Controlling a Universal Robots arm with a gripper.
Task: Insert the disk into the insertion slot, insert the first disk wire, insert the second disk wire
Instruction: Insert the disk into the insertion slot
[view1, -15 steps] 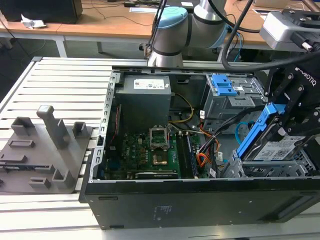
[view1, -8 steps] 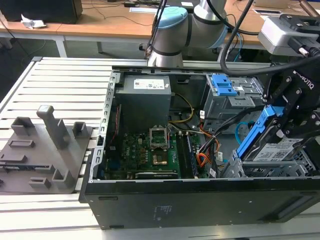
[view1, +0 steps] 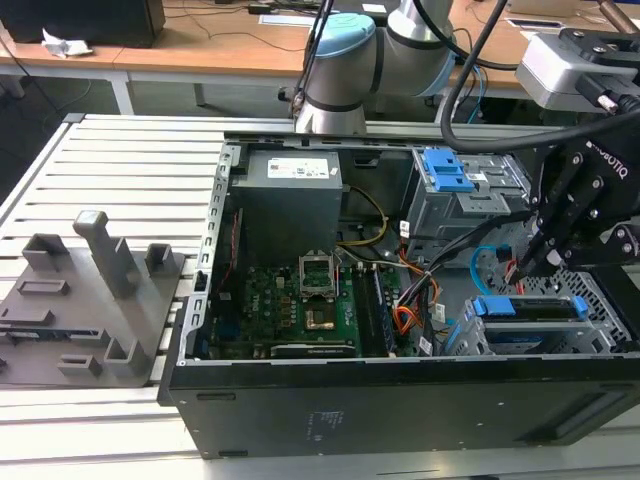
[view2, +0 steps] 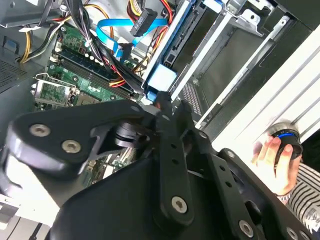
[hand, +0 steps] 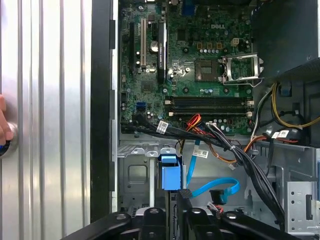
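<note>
Presently, the black open computer case (view1: 300, 400) on the slatted aluminium desk (view1: 130, 150) holds a green motherboard (view1: 290, 300). At the exterior view's right it also holds the light-grey perforated sheet-metal insertion slot (view1: 464, 335). The flat silver-grey disk (view1: 530, 307), framed by its bright blue plastic carrier, sits inside that slot. The black gripper (view1: 520, 268) hangs just above the disk's end, its fingers (view2: 170, 130) partly open and closing. The thin flat light-blue second disk wire (view1: 480, 262) loops just beside them. A person's hand (view2: 272, 160) rests on a round knob (view2: 285, 137) on the desk.

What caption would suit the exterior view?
Robot hand poised above the blue-framed disk inside an open computer case.
</note>
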